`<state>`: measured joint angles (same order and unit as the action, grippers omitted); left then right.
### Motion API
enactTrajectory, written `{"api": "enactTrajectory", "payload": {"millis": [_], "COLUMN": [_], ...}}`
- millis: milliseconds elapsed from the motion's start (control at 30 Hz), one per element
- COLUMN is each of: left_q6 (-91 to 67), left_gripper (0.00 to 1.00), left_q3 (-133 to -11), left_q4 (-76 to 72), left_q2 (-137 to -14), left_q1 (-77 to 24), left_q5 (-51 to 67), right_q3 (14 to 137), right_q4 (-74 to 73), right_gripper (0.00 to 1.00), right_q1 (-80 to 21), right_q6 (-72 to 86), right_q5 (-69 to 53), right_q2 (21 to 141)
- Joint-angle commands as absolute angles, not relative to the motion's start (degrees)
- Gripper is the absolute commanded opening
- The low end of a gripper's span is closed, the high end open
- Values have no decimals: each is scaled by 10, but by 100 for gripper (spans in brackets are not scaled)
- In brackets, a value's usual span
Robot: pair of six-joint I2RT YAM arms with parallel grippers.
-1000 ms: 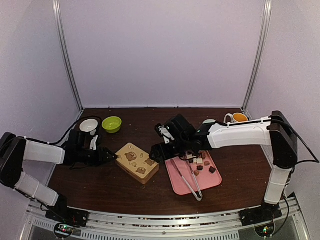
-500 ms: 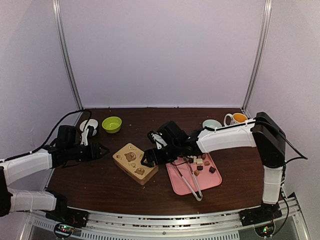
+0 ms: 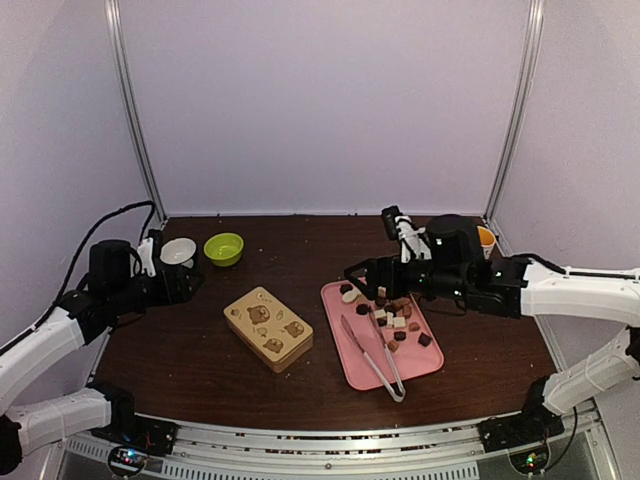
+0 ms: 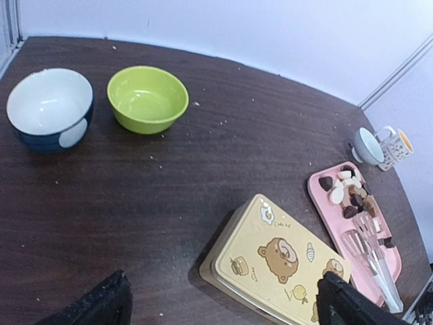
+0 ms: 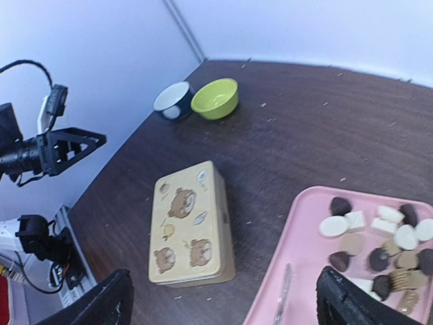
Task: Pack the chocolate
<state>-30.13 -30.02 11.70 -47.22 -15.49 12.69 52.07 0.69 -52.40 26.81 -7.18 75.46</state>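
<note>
Both arms have pulled away from the bear box [image 3: 268, 328] at centre frame. The left hand [image 3: 188, 286] and right hand [image 3: 358, 272] are spread wide, empty. The chocolate [image 3: 395, 318] sits unpacked on the pink tray [image 3: 425, 362], right of centre.

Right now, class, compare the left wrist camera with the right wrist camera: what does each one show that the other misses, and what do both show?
Only the left wrist view: the mug and the pale cup beside it, at the far right. Only the right wrist view: the left claw, seen from outside, open and holding nothing, off to the left. Both: the white bowl, the green bowl, the closed bear box, and the pink tray carrying the chocolate.
</note>
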Motion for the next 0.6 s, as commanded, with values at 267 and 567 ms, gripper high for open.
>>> {"api": "enactTrajectory", "payload": {"millis": [267, 567], "left_q6": [-219, -101], "left_gripper": [98, 97], "left_q3": [-363, -301], "left_q4": [129, -21], "left_q2": [-437, -440], "left_q1": [-155, -155], "left_q5": [-33, -171], "right_q3": [312, 120], "right_q4": [83, 429], "right_gripper": [100, 94], "right_q1": [-352, -197], "right_q6": [111, 22], "right_q5": [165, 188], "right_q2": [490, 471]}}
